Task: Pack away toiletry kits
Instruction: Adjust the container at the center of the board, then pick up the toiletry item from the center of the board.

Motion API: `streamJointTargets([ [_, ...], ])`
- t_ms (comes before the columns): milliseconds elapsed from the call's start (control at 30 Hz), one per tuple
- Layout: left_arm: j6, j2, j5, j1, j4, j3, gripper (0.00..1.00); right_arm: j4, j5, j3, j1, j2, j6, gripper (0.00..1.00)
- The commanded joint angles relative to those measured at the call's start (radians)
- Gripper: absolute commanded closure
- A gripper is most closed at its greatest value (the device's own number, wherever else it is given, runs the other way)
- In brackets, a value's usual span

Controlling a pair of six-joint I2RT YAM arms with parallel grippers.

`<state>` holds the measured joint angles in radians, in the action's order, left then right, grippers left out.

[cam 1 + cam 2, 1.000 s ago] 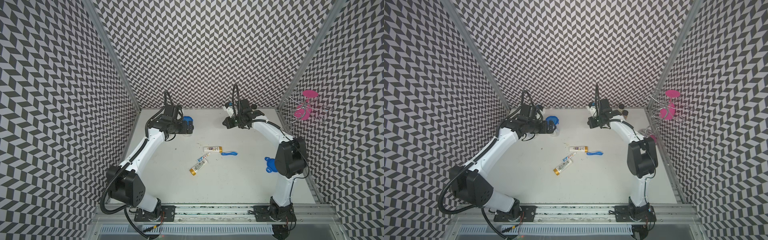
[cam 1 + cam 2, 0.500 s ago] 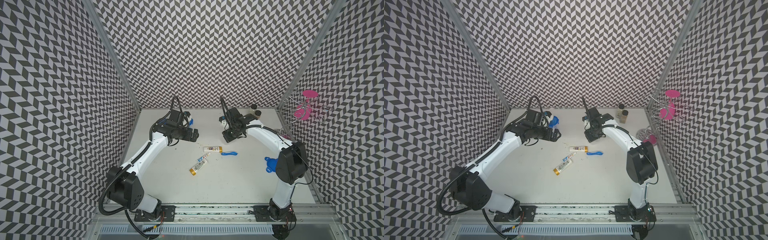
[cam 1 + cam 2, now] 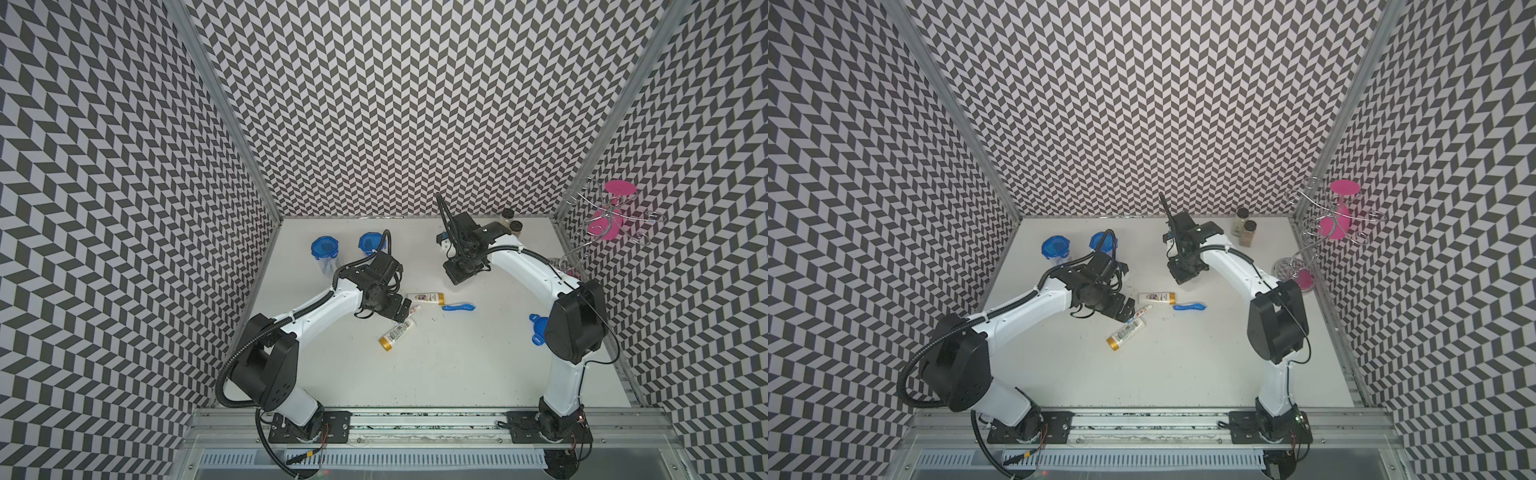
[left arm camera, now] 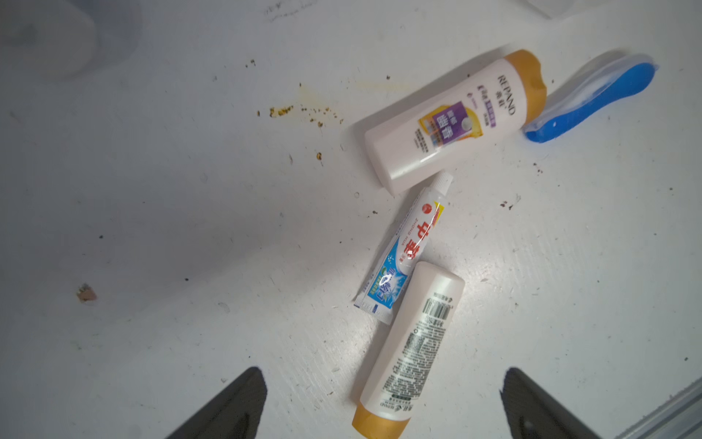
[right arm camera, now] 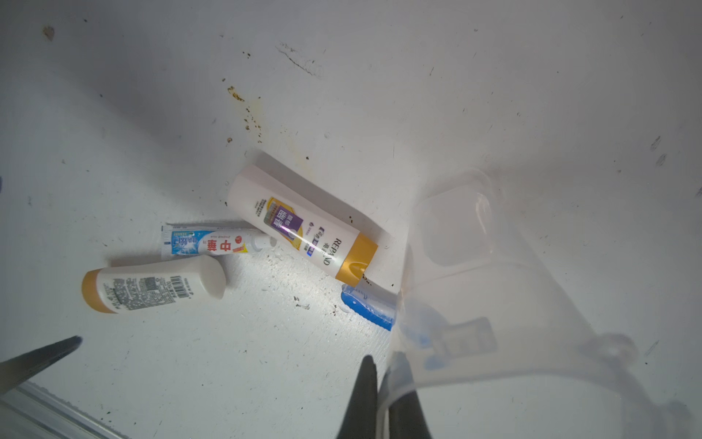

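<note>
White tabletop [image 3: 457, 374], chevron-patterned walls on three sides; crumbs and a yellowish stain are noted near the loose items.

Change over the last second: both arms have been brought from the back of the table toward the centre. The left gripper [image 4: 383, 374], a second ago at the back-left cup, is now poised over the loose cluster, jaws spread wide and empty. In the left wrist view, the barcode-up tube [image 4: 410, 349] is seen between the finger tips, not touched. Two blue-lidded cups [image 3: 324, 249] have been left standing at the back left.

The right gripper [image 5: 383, 403] has been drawn forward from beside the spice jars [image 3: 1246, 232]. Its jaws are pinched tight on the rim of a lidless clear cup [image 5: 494, 304], carried to just behind the cluster. The cup is hard to make out in the top views.

No shift is noted in the loose items:
- label-up tube [image 3: 424, 298], gold cap close beside the toothbrush [image 3: 458, 307]
- toothpaste tube [image 4: 406, 247], tail tucked under the barcode-up tube
- loose blue lid [image 3: 538, 328] lying well to the right, partly hidden by the right arm

Judgement: two kits are taken as packed and closed. The third is about to be filled, with the cup presented by the right arm while an item is picked by the left. Loading and lidding remain to be done.
</note>
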<state>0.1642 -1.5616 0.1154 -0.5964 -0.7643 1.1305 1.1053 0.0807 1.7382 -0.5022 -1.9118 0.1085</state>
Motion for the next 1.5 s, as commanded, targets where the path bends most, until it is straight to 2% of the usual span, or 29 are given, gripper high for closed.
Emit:
streamJointTargets([
  [0,0.012,0.026,-0.012,-0.013,0.013,-0.007,0.00,0.012,0.003,0.007,-0.006,0.022,0.000,0.98],
  [400,0.003,-0.005,0.004,-0.025,0.027,0.007,0.01,0.012,-0.036,0.080,-0.007,-0.035,-0.017,0.69],
  [667,0.013,-0.013,-0.023,-0.036,0.021,-0.019,0.00,0.004,-0.044,0.086,-0.007,-0.033,-0.024,0.59],
  [900,0.032,-0.038,-0.042,-0.041,-0.012,-0.043,0.01,0.011,-0.074,0.135,-0.007,-0.007,-0.035,0.30],
  [1000,0.035,-0.020,-0.019,-0.050,-0.005,-0.080,0.00,0.004,-0.088,0.132,-0.007,0.017,-0.039,0.22],
  [1233,0.058,-0.015,-0.007,-0.077,0.032,-0.136,0.01,-0.095,-0.035,0.120,-0.007,0.082,-0.068,0.16],
  [1467,0.107,-0.074,0.058,-0.119,0.095,-0.166,0.01,-0.227,0.032,-0.038,0.000,0.235,-0.138,0.14],
])
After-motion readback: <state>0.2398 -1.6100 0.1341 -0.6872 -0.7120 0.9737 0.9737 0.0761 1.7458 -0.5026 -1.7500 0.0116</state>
